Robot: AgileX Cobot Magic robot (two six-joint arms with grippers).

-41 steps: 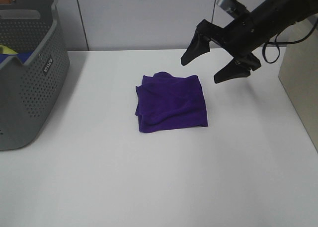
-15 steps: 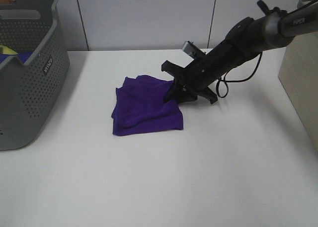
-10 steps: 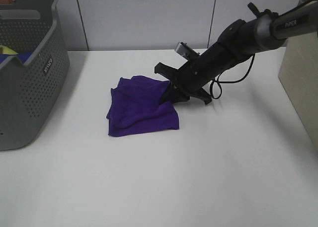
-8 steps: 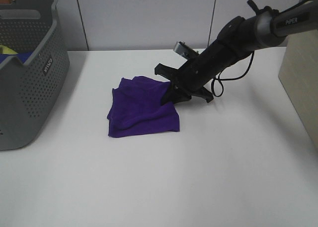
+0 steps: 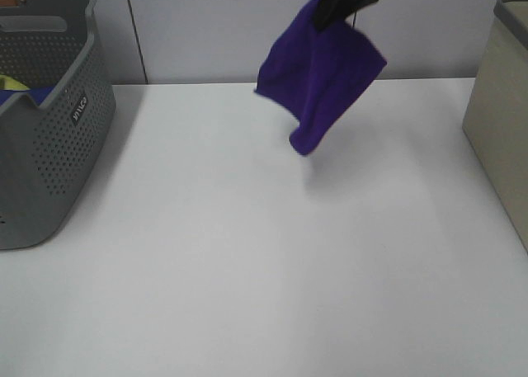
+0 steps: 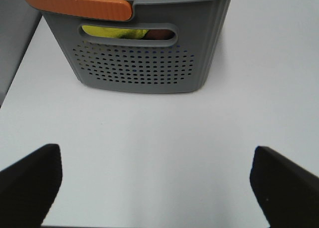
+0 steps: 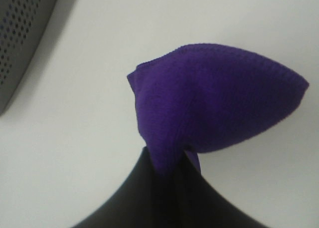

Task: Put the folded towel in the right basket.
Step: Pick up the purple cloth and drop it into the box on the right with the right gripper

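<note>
The purple folded towel hangs in the air above the back of the table, held by one edge. My right gripper is shut on its top edge, high at the top of the exterior view. In the right wrist view the towel droops from the closed fingers. The right basket, beige, stands at the right edge of the table, to the right of the towel. My left gripper is open and empty, facing the grey basket; it is out of the exterior view.
A grey perforated basket with an orange handle, holding yellow and blue cloth, stands at the table's left. The white table lies below the hanging towel. A grey panel wall runs behind.
My right gripper closed on the towel's right edge and lifted it off the table, up and to the right. The towel now hangs still folded in the air.
</note>
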